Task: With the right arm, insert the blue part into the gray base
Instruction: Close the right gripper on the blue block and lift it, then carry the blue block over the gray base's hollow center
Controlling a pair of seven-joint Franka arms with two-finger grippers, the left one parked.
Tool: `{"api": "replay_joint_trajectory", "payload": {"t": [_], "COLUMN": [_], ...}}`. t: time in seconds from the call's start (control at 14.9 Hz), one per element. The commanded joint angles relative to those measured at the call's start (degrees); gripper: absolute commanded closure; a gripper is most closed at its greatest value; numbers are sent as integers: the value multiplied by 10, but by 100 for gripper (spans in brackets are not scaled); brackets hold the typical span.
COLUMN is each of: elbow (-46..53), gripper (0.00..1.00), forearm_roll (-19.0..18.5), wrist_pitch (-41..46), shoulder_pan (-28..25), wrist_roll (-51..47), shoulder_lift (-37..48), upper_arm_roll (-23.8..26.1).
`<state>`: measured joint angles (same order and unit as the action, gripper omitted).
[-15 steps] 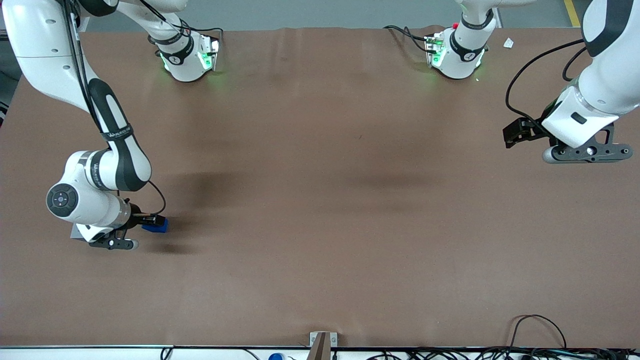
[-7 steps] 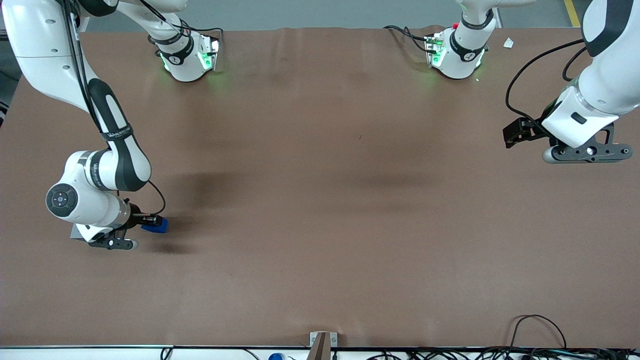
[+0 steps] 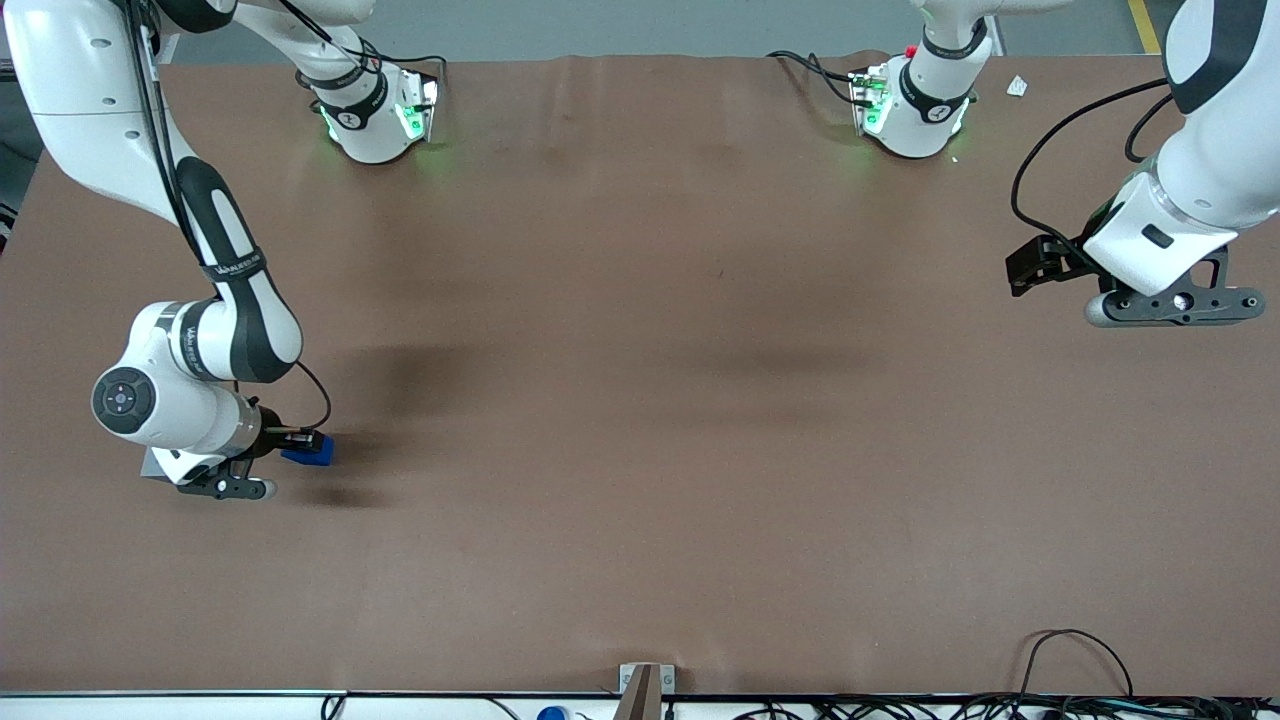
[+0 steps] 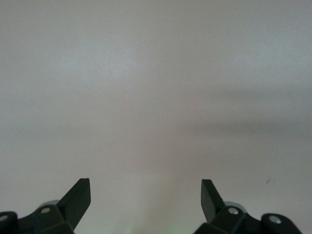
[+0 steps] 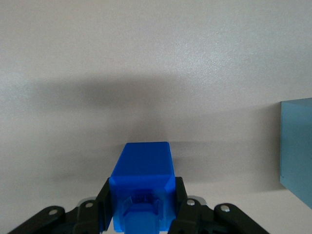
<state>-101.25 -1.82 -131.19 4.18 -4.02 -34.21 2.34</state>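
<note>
The right arm (image 3: 215,330) reaches down at the working arm's end of the table. Its gripper (image 3: 300,445) is shut on the blue part (image 3: 310,453), which sticks out past the fingertips. The part's shadow lies apart from it on the brown mat. In the right wrist view the black fingers (image 5: 105,202) clamp both sides of the blue part (image 5: 142,168), with the gripper (image 5: 141,197) centred on it. The gray base shows there as a pale block (image 5: 297,146) beside the gripper, apart from it. In the front view only its corner (image 3: 150,466) shows under the wrist.
Both arm bases (image 3: 375,110) with green lights stand at the table edge farthest from the front camera. Cables (image 3: 1075,665) and a small metal bracket (image 3: 645,685) lie along the nearest edge. A white scrap (image 3: 1017,86) lies near the parked arm's base.
The gripper and the blue part have hardly moved. The fingers have just closed on the part.
</note>
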Motion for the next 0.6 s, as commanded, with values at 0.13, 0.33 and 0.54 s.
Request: {"api": "replay_joint_trajectory", "payload": {"t": [0.13, 0.33, 0.54], "elbow": [11, 35, 53], "gripper": [96, 99, 100], "forearm_roll": [1, 2, 2], "wrist_pitch": [52, 109, 176], "shoulder_pan": [12, 14, 35], "wrist_roll": [2, 2, 29], "shoulder_lift": [18, 51, 96], "upper_arm_roll": [7, 7, 7]}}
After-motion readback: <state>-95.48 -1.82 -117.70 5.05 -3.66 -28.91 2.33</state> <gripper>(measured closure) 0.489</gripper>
